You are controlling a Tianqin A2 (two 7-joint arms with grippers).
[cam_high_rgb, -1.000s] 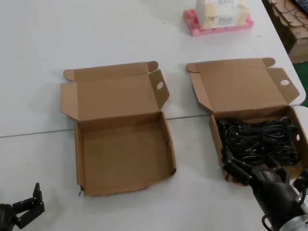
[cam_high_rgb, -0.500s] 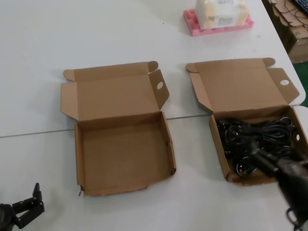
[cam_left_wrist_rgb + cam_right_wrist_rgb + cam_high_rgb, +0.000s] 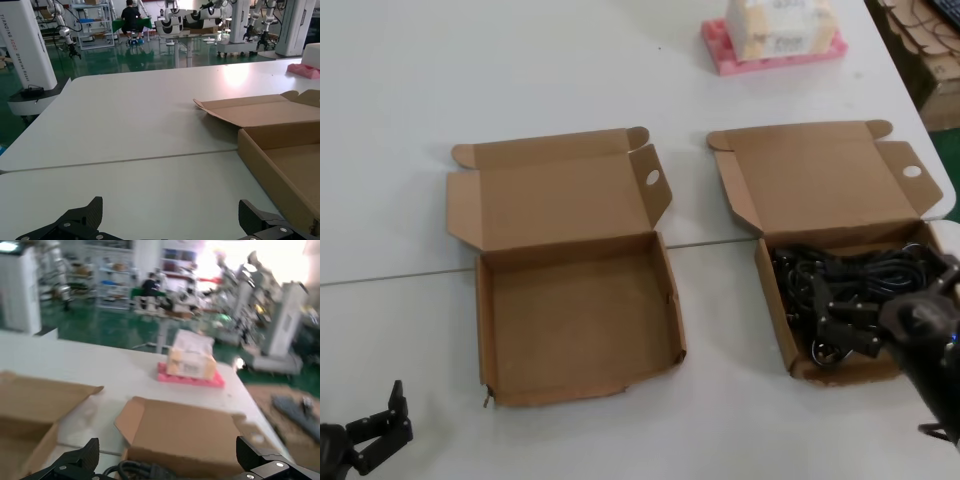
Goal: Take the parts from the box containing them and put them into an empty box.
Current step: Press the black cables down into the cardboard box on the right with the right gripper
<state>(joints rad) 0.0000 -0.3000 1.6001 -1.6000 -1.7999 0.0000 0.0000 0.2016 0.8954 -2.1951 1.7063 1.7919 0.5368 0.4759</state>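
Observation:
The parts (image 3: 860,280) are a tangle of black cables filling the box containing them (image 3: 772,300), on the right, with its lid folded back. My right gripper (image 3: 832,316) hovers over the near half of that tangle, open and holding nothing. In the right wrist view a cable loop (image 3: 137,471) shows low between the spread fingers of the right gripper (image 3: 167,466), with the lid (image 3: 185,435) behind. The empty box (image 3: 575,320) lies open on the left, its front edge wavy. My left gripper (image 3: 375,432) rests open at the near left corner, well clear of the empty box (image 3: 280,150).
A pink foam tray (image 3: 775,52) carrying a white carton stands at the far right of the white table (image 3: 520,70). The table's right edge runs close beside the cable box. More cardboard pieces (image 3: 920,35) lie beyond that edge.
My right gripper has moved from the box's near edge forward and up over the cables, turning as it went. The left gripper and both boxes have not moved.

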